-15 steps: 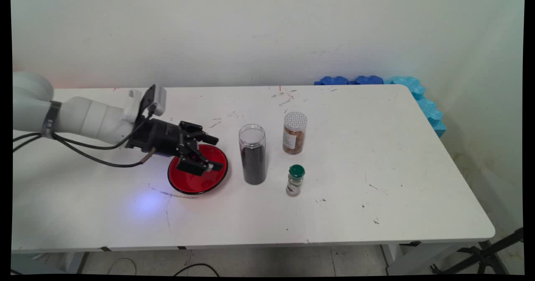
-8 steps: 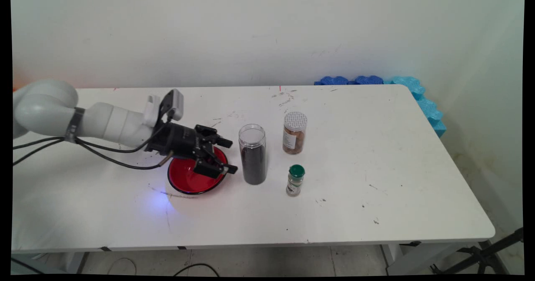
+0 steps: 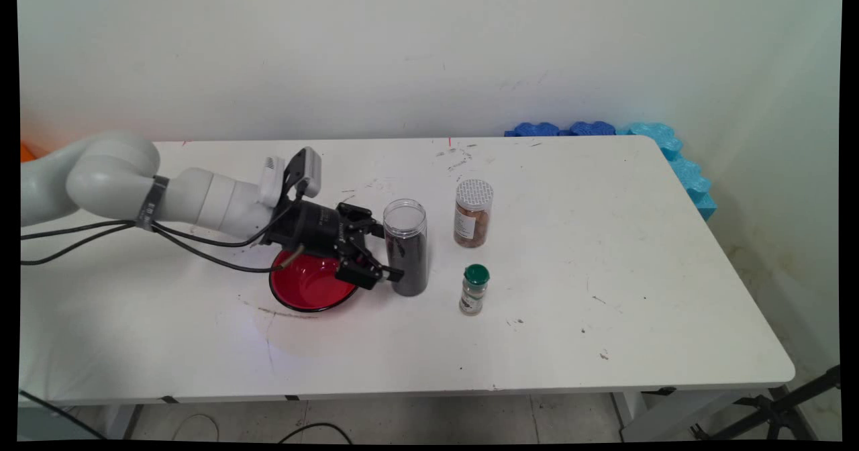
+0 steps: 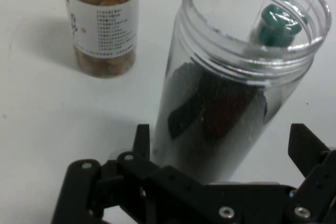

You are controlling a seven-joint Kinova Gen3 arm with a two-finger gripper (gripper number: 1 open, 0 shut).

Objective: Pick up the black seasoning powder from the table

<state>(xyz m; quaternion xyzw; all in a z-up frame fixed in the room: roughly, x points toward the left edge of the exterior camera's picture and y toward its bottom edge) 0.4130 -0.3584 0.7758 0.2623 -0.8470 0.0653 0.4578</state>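
Note:
A tall clear jar (image 3: 405,247) with no lid, filled with dark grains, stands mid-table. My gripper (image 3: 386,253) slants downward and is open, its fingers on either side of the jar's lower body. In the hand view the jar (image 4: 231,82) fills the middle between the two fingertips (image 4: 140,139); whether they touch it I cannot tell. Under the hand sits a red bowl (image 3: 309,288). A smaller jar of brown pieces (image 3: 473,213) with a white cap stands behind to the right, seen in the hand view as the brown jar (image 4: 102,19).
A small spice bottle with a green cap (image 3: 474,289) stands right of the tall jar, near the front. Blue foam pieces (image 3: 607,130) line the table's far right corner. Black cables (image 3: 100,233) hang from the arm over the table's left side.
The arm has swung right across the red bowl, bringing the open gripper from over the bowl to around the tall jar. The jars and bottle have not moved.

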